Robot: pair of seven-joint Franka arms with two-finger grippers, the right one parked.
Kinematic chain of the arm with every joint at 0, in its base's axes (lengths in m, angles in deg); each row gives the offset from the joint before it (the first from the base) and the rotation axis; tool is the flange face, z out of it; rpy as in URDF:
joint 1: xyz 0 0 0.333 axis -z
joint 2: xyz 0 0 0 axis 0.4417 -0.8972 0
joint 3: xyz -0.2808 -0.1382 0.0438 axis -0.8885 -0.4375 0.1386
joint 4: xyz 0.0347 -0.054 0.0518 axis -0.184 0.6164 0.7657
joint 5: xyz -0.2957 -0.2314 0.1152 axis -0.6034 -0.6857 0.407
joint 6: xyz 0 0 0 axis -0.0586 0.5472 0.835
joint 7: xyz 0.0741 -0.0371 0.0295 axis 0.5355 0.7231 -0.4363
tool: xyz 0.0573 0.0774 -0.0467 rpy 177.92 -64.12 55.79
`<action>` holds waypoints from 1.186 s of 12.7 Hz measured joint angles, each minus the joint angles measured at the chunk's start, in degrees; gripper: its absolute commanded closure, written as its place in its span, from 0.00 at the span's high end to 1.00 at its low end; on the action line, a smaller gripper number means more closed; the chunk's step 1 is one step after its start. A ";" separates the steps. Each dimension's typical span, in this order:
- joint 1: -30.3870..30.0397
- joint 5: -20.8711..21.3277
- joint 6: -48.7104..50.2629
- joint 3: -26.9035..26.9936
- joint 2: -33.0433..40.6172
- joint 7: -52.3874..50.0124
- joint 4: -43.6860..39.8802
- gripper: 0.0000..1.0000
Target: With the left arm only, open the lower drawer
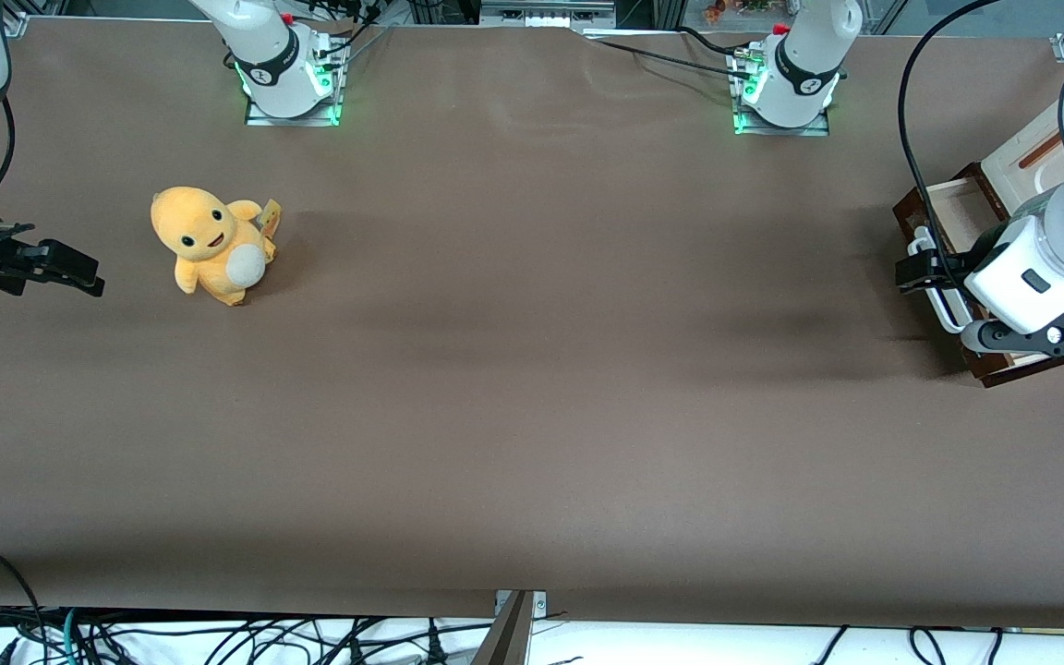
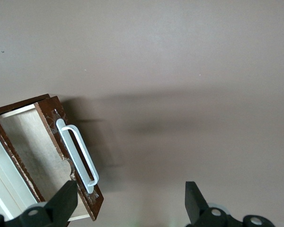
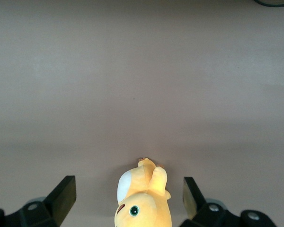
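Open-fingered and empty, the left arm's gripper [image 2: 128, 203] hangs high above the table beside the cream cabinet [image 1: 1040, 152], at the working arm's end of the table. In the left wrist view its two black fingertips [image 2: 64, 198] stand wide apart; one sits close to the end of the white bar handle [image 2: 77, 156], and nothing is held between them.

The lower drawer [image 2: 38, 151] is already pulled partway out. Its pale wood floor is exposed, framed by dark brown walls, and its dark brown front faces the open table. In the front view, the big white left arm [image 1: 1063, 249] covers much of the drawer [image 1: 952, 217], and the gripper [image 1: 922, 271] shows as a small black shape right at the handle.

Judging from this, the drawer looks largely open, though how much travel remains cannot be told. To pull further, the fingers would need to close around the middle of the bar rather than its end, so the drawer slides straight and does not twist in its runners. The pull should run level, straight away from the cabinet, gently enough not to drag the cabinet along.

A yellow plush toy [image 1: 211, 245] sits well apart, toward the parked arm's end.
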 measured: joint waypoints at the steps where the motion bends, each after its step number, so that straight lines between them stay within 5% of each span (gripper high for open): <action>1: -0.03 0.00 0.00 0.00 0.02 0.00 0.06 1.00; 4: 0.08 -2.09 0.00 0.63 0.09 0.58 0.35 1.00; 7: 2.52 -4.28 -0.88 6.99 0.80 5.32 0.88 1.00; 15: 3.37 -9.04 -15.33 13.17 5.13 8.82 10.69 1.00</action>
